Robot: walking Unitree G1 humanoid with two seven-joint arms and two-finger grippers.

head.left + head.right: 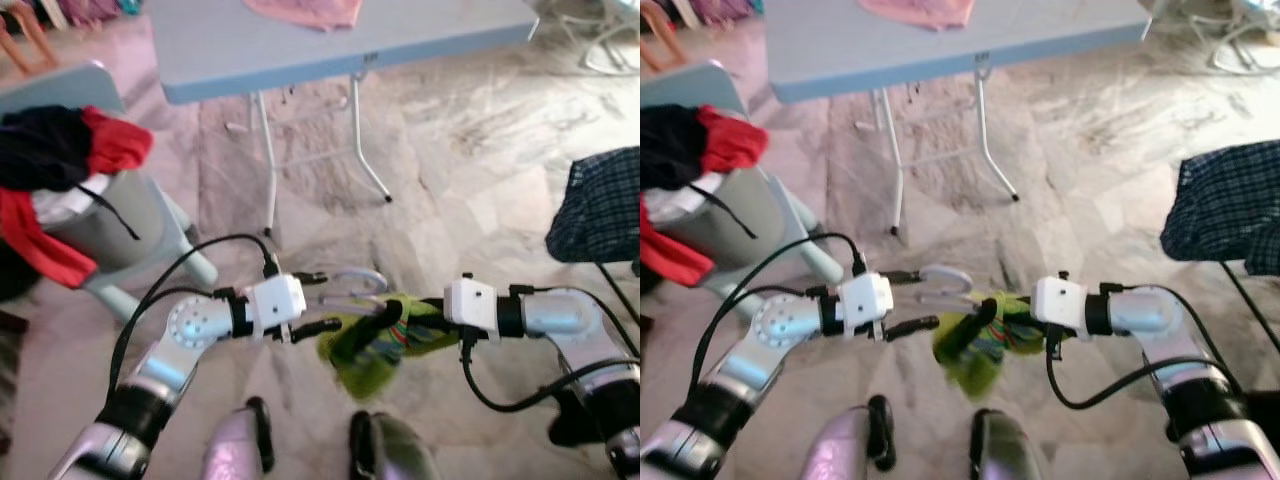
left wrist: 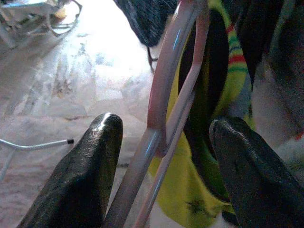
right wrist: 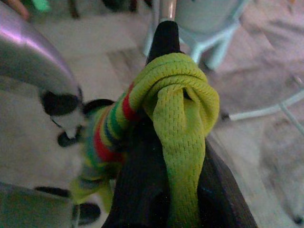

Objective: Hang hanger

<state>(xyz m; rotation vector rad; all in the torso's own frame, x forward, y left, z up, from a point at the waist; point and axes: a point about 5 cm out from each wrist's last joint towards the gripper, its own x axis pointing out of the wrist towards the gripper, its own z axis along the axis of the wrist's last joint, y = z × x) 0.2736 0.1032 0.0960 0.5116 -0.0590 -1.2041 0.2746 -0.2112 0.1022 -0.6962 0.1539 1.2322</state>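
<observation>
Hanger, pale pink plastic with a rounded hook (image 1: 352,285), held in the air between the two grippers, above the marbled stone floor (image 1: 470,180). Left gripper (image 1: 322,302): black fingers (image 2: 83,171) spread apart, the hanger's pink bars passing between them without clear contact. Right gripper (image 1: 400,312): fingers clamped on the hanger, a lime-green mesh garment with red and blue stripes (image 3: 180,118) draped over them and touching the hanger. Beyond stand a grey folding table (image 1: 300,50) and a clothes-heaped grey chair (image 1: 120,225).
</observation>
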